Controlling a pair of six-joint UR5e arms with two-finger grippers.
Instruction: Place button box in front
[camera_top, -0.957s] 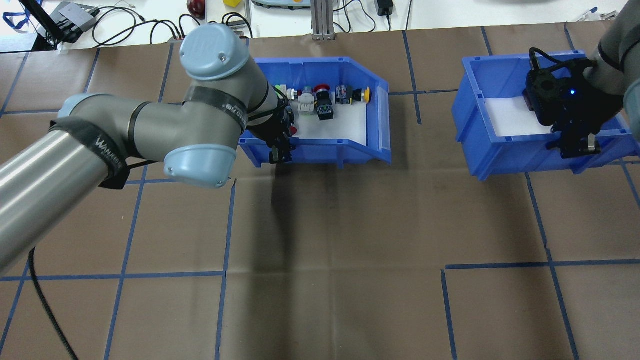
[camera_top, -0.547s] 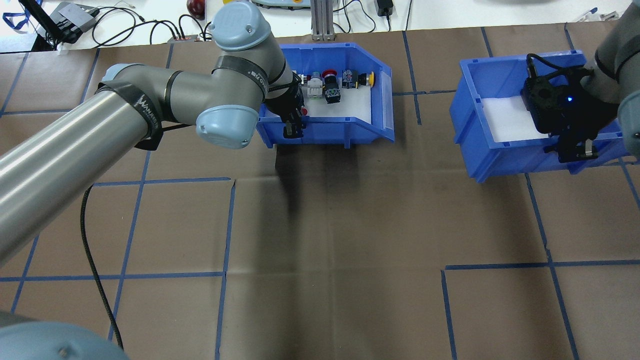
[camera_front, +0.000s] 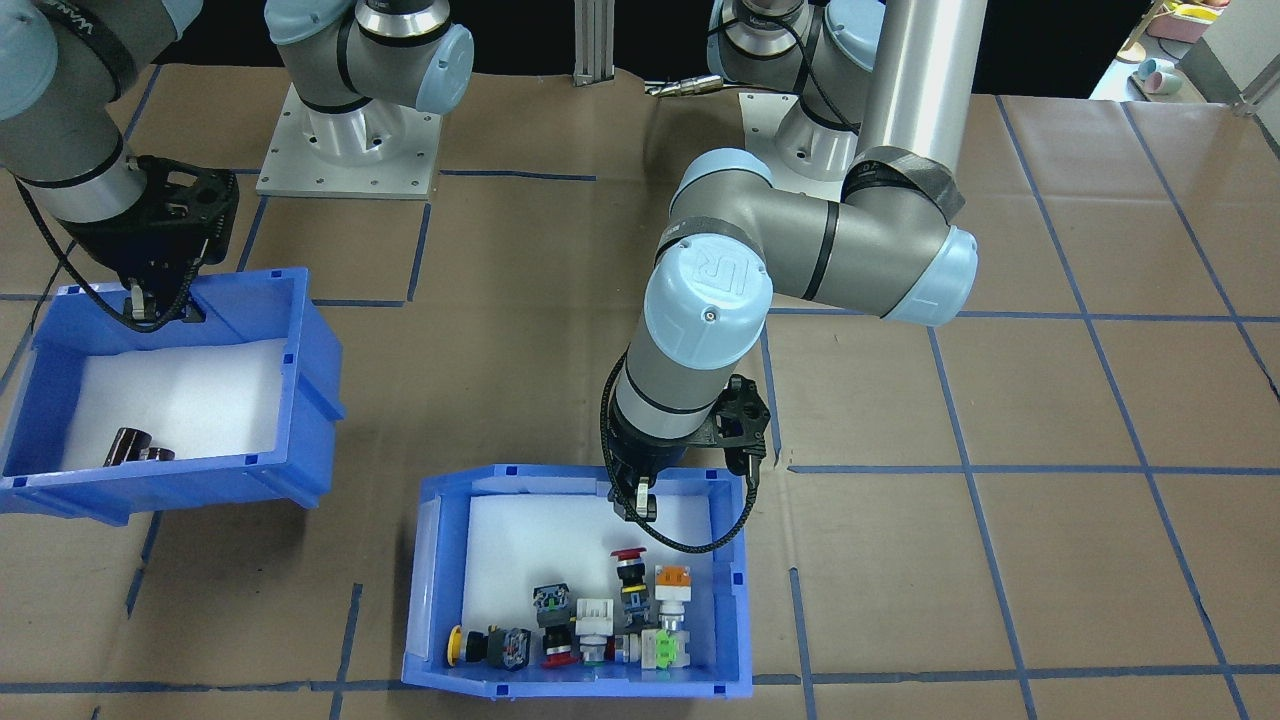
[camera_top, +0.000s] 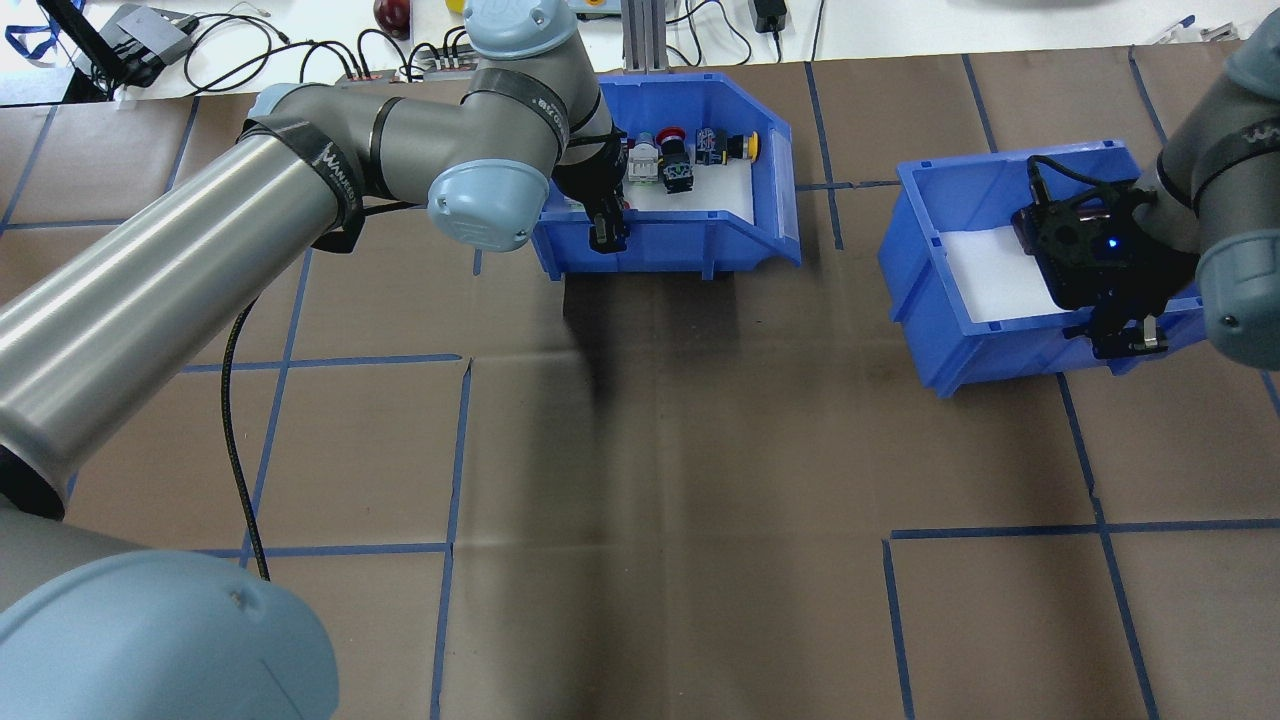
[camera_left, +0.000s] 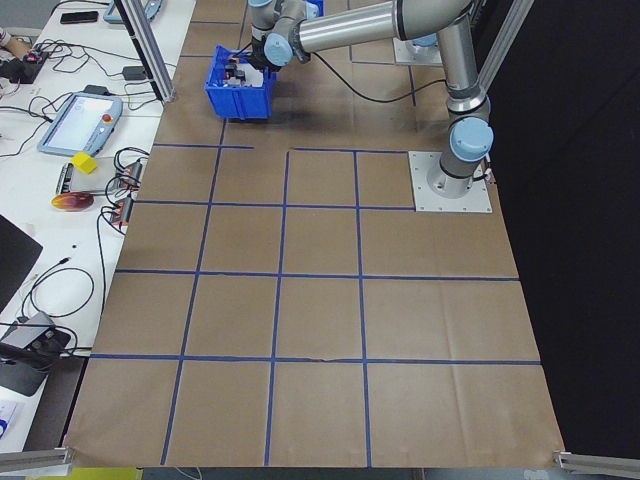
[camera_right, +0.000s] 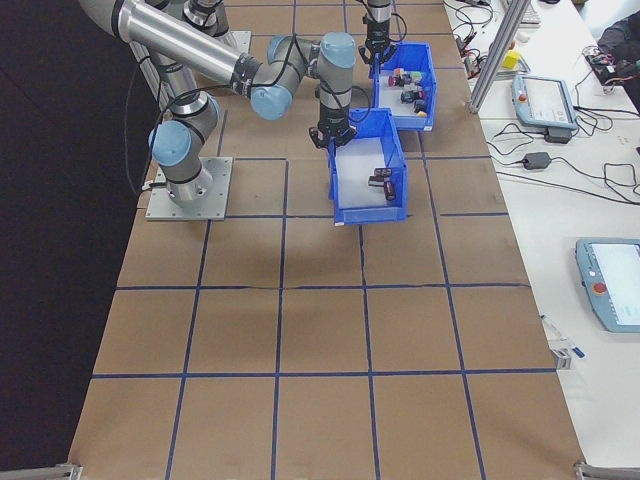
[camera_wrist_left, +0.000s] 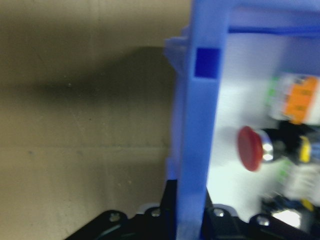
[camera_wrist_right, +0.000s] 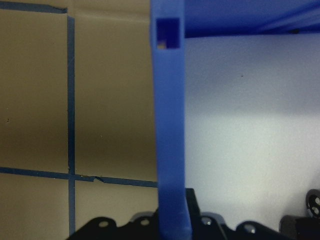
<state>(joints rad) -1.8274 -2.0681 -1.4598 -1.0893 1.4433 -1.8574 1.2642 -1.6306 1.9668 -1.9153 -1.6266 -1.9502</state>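
Button box (camera_top: 760, 225) glossy blue plastic; table (camera_top: 700, 500) matt brown paper.

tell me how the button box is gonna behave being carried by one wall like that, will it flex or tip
The button box looks like rigid moulded plastic, so it probably flexes little. The left hand clamps only the wall nearest the robot, so it may sag away from the grip. The loose push-button switches lie bunched against the far wall and could slide if it tilts.

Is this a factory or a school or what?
Probably a robot lab. Two robot arms are bolted to a table covered in brown paper with blue tape squares, and a side bench holds cables and touchscreen controllers.
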